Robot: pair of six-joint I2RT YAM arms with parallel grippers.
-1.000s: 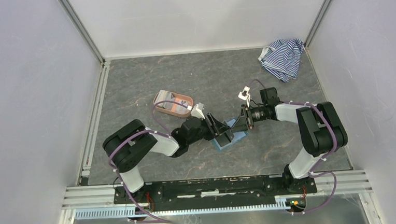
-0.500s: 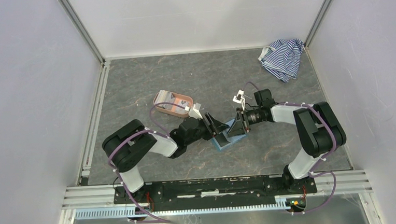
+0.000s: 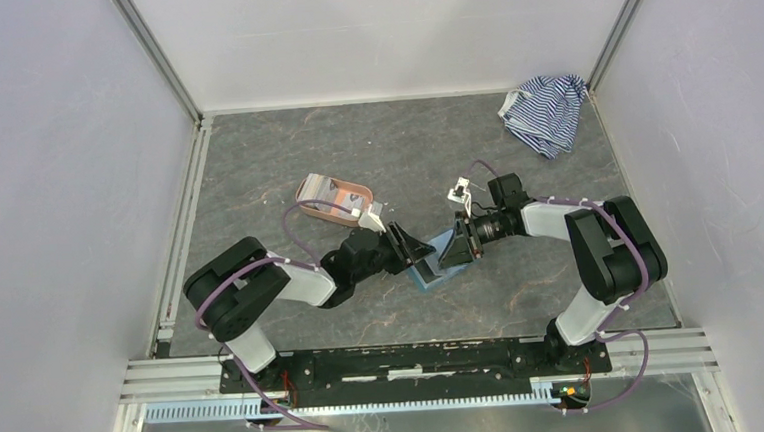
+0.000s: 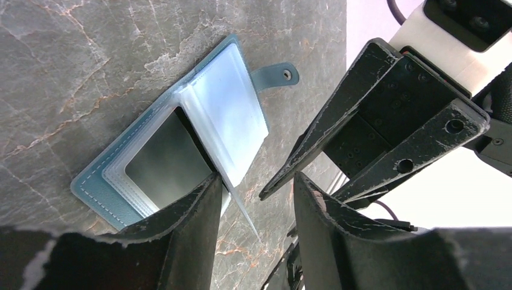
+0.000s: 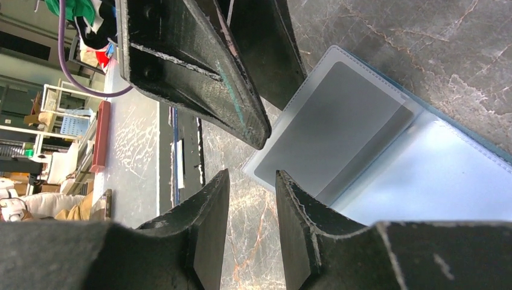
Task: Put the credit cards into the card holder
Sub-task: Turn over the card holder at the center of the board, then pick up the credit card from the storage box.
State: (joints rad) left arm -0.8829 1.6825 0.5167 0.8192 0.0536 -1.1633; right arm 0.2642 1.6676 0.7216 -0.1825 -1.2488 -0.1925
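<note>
Against the view a second earlier, the right gripper (image 3: 451, 255) has shifted only slightly at the card holder's two o'clock edge, and the left arm's elbow has moved slightly toward eight o'clock. The left gripper (image 3: 422, 252) has kept its place at the holder.

Reading from the left, the salmon-pink tray (image 3: 306, 191) lies at ten o'clock of the holder, well apart from it. It shows whitish contents that we take for credit cards left to move, though we cannot count them.

The teal card holder (image 3: 444, 269) lies open on the table between the two claws. In the left wrist view one dark credit card (image 4: 164, 162) sits inside a clear sleeve. We therefore judge the task begun but not finished.

The left gripper reaches in from nine o'clock with its jaws moderately parted. The edge of a clear sleeve leaf (image 4: 226, 115) stands between them and does not look pinched. The right gripper comes from two o'clock, its jaws narrowly apart and empty, with the holder just beyond its tips.

A striped cloth (image 3: 547, 111) lies far off at one o'clock.
</note>
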